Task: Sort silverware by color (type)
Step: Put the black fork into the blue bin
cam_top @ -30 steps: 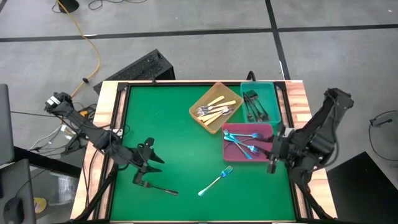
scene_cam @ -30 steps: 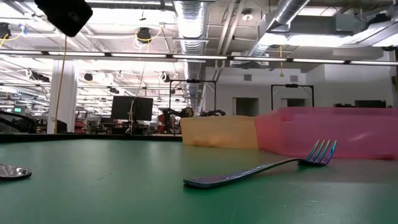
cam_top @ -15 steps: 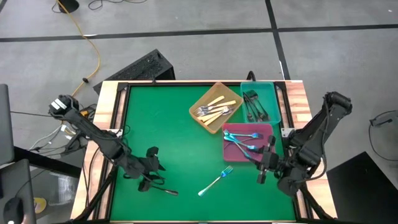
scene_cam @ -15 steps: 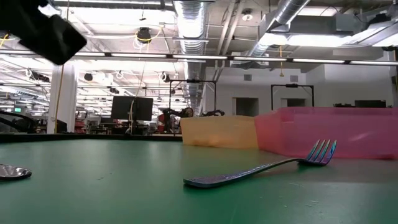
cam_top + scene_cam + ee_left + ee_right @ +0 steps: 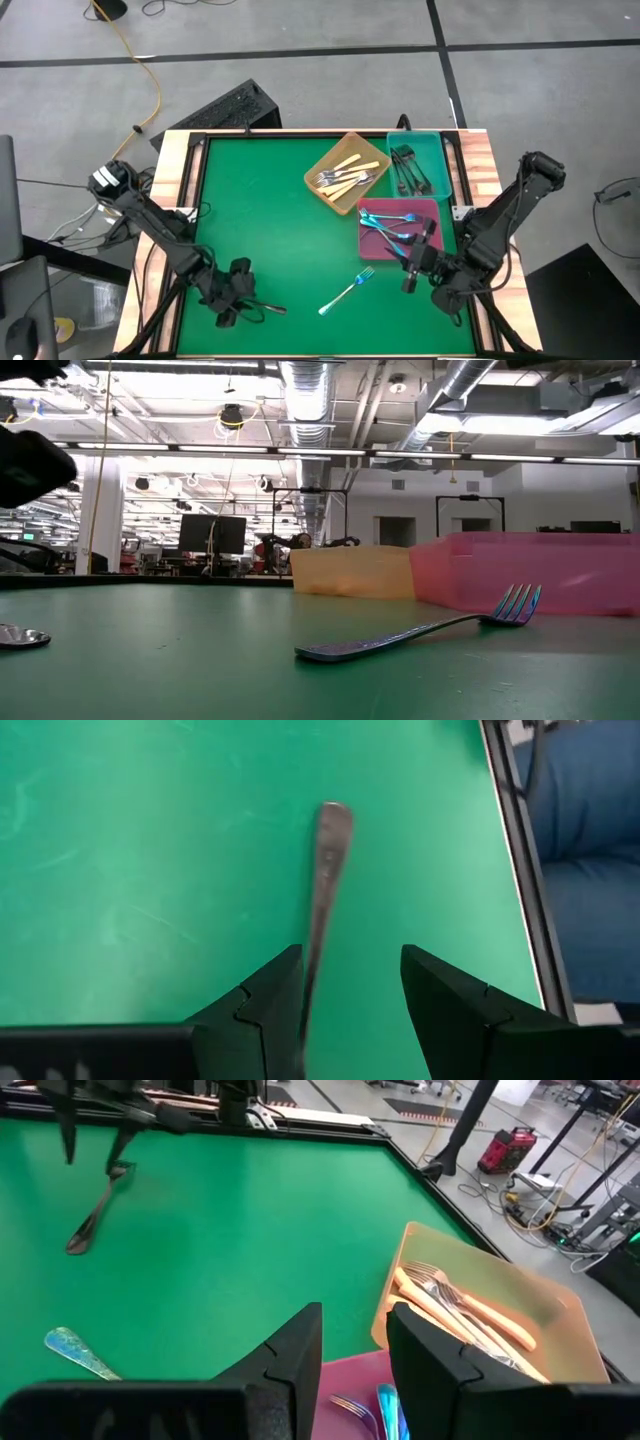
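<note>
Left gripper lowered and shifted toward the near table edge over the last second. Now positioned directly over the tine end of the loose black fork. In the left wrist view, fingers spread apart and straddling the fork handle, one on each side. Not closed on it; nothing held yet. Fork flat on the green mat, unmoved.

Right gripper moved away from the side of the pink tray, out over the mat toward the loose iridescent blue fork. Near that fork but not over it. Fingers part-open with a narrow gap, holding nothing. Blue fork lying flat on the mat, between the two grippers, same position as before.

Remaining silverware sorted already:
- cream-handled forks in the orange tray;
- black forks in the teal tray;
- blue forks in the pink tray.

Meaning for the task: only two forks left on the mat, each with a gripper closing in. Probable current step: closing the left fingers on the black fork. Thin, flat handle against the mat; slipping or tipping likely on a shallow pinch.
</note>
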You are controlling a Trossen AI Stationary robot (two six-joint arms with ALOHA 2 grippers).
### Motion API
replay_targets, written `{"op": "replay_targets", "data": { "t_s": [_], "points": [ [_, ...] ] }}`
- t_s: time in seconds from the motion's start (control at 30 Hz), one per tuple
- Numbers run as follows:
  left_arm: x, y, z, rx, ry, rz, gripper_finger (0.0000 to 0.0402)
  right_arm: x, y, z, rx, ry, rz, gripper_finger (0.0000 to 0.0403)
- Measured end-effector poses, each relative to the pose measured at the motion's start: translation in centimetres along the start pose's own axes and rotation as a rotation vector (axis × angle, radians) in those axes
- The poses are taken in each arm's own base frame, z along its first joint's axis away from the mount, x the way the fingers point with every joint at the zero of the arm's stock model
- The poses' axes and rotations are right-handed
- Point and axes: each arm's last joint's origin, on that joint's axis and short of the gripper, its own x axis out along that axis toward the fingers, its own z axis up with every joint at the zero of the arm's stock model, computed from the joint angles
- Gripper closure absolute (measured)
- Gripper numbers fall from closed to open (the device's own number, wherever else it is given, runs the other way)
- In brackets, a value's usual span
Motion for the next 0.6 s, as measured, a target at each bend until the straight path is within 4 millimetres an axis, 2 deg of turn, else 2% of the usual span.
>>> {"op": "replay_targets", "data": {
  "t_s": [0.2,0.6],
  "points": [
    [0.8,-1.5,-0.9,0.080,0.047,0.080,0.0248,0.1,0.0,0.0,0.004,0.003,0.000,0.0267],
    [3.9,-0.9,-2.8,0.111,0.191,0.201,0.0249,0.1,0.0,0.0,0.030,0.004,0.002,0.0267]
  ]
}}
